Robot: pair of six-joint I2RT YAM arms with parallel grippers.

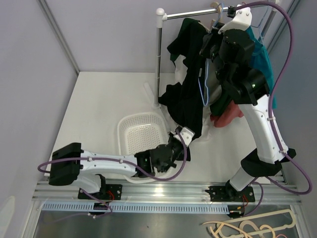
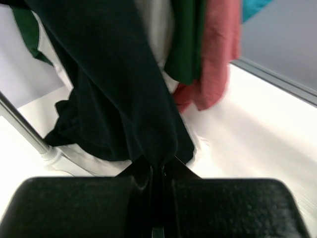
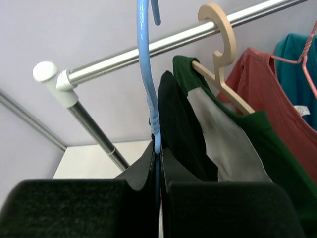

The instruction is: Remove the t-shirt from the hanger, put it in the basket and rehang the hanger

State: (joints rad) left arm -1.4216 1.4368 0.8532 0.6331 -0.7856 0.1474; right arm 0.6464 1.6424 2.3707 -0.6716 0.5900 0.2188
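Low centre, the left hand [image 1: 181, 136] is pinching the black t-shirt [image 1: 188, 94] over the white table [image 1: 99, 109]; upper right, the right hand [image 3: 157, 158] is clamping the blue hanger [image 3: 144, 59].

Place: a robotics lab test cell, staged for a clothes-handling trial.
Enclosure: plain pale walls [image 1: 29, 74] close in the left, far and right sides, joined by bare metal frame posts [image 1: 57, 32].
Work surface: a white tabletop [image 1: 104, 114] fills the floor of the cell.
Mounting: a slotted aluminium rail [image 1: 168, 191] runs along the near edge, with the left arm [image 1: 106, 164] and right arm [image 1: 262, 129] bolted to it.
Wiring: purple cables [image 1: 291, 44] loop openly along both arms.
Props: a small metal clothes rail [image 1: 190, 13] at the far right carries a few garments [image 1: 188, 89]. A white plastic basket [image 1: 141, 115] sits mid-table, and loose spare hangers [image 1: 247, 229] lie on the near-right metal ledge.
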